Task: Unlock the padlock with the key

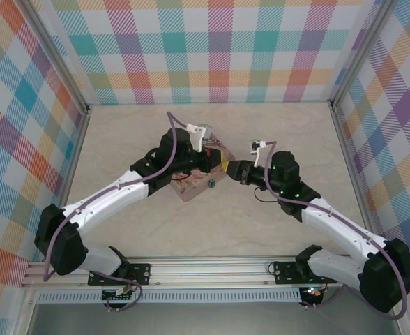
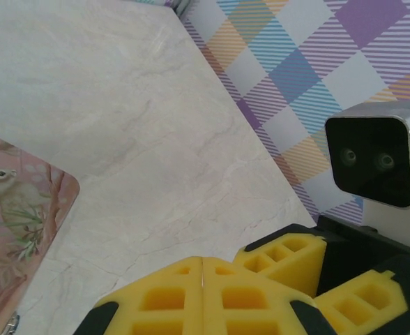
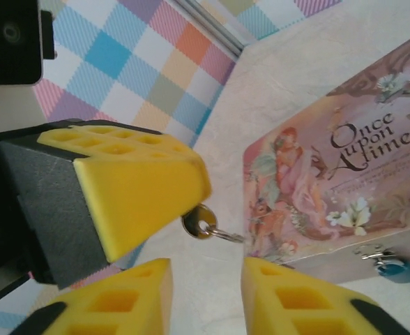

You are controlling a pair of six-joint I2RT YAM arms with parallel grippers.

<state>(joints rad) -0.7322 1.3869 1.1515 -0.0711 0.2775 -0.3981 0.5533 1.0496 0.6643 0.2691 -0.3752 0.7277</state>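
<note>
Right wrist view shows the left hand [image 3: 194, 209] clamping the key [image 3: 199, 225] beside the tin [image 3: 330, 181], probably bound for the padlock [image 3: 395, 271] on that tin's front, while the right hand [image 3: 206, 293] gapes empty.

The pink tin [image 3: 344, 181] carries on its lid a flourished brown title — "Once upon A time" — and the finer lines beneath it are too small to read.
</note>
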